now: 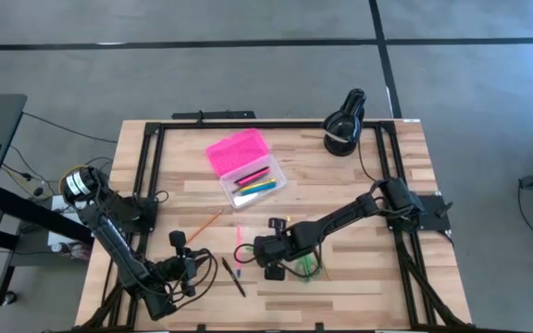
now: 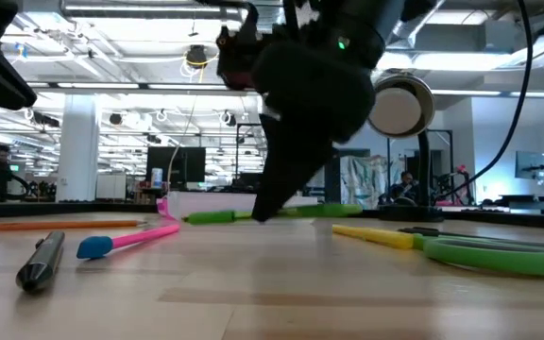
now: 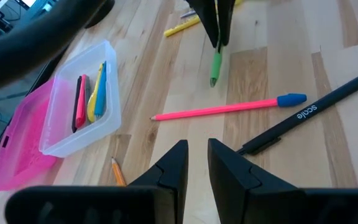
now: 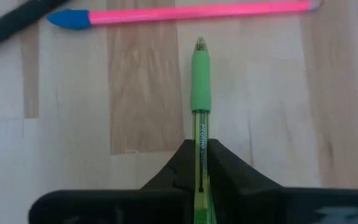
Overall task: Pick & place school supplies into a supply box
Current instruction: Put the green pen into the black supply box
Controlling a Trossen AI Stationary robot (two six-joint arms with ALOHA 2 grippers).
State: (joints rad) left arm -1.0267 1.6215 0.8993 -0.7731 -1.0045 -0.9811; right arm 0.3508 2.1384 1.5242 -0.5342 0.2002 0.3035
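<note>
Near the table's middle, the right gripper (image 4: 201, 163) is seen pinching a green pen (image 4: 200, 93), its 2 fingers pressed against the barrel; the pen lies low along the wood. Just beside its tip, a pink pencil with a blue cap (image 3: 229, 108) lies flat, and a black pen (image 3: 316, 112) is noted next to that. The supply box (image 1: 248, 169) stands open farther back, pink lid flat, with several pens in its clear base. Green-handled scissors (image 2: 499, 253) and a yellow pen (image 2: 374, 235) rest close by the right gripper. The left gripper (image 3: 194, 167) hovers near the front left, fingers slightly parted around nothing, beside an orange pencil (image 1: 205, 223).
</note>
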